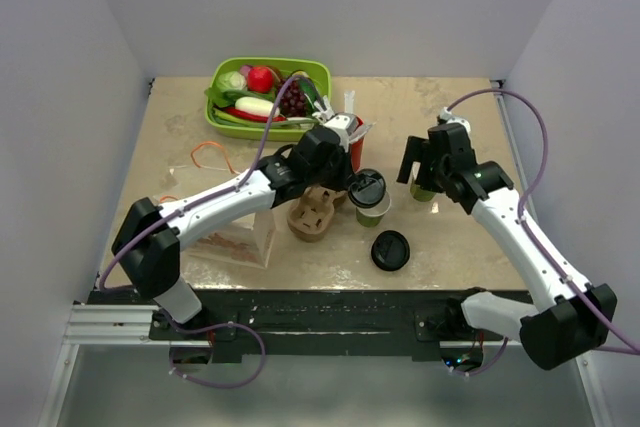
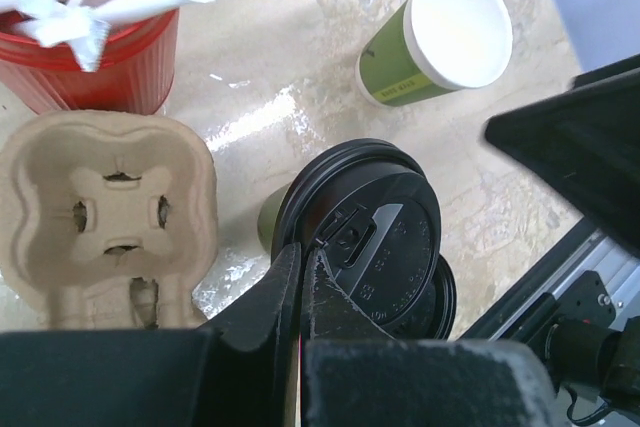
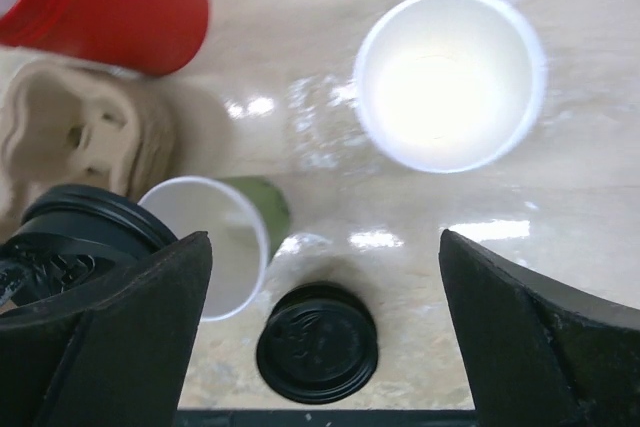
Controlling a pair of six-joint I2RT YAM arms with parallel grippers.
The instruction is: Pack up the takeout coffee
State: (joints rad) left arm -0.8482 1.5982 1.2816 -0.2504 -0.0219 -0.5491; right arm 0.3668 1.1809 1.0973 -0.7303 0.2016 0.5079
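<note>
Top view: a black rail (image 1: 300, 309) edges the mottled beige surface (image 1: 330, 262) between pale walls (image 1: 60, 57).
Left wrist: the left gripper (image 2: 303, 272) pinches a round glossy black lid (image 2: 375, 232) over a green paper cup (image 2: 268, 222) beside a moulded pulp carrier (image 2: 110, 207).
Right wrist: the right gripper (image 3: 320, 332), jaws wide, hangs above another, unlidded cup (image 3: 450, 77).

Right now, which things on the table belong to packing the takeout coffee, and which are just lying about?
Job: centre green cup; right green cup; black lid in left claw; loose black lid; likely the cardboard carrier.
Lying about: red cup of sticks; green basket; orange band.
</note>
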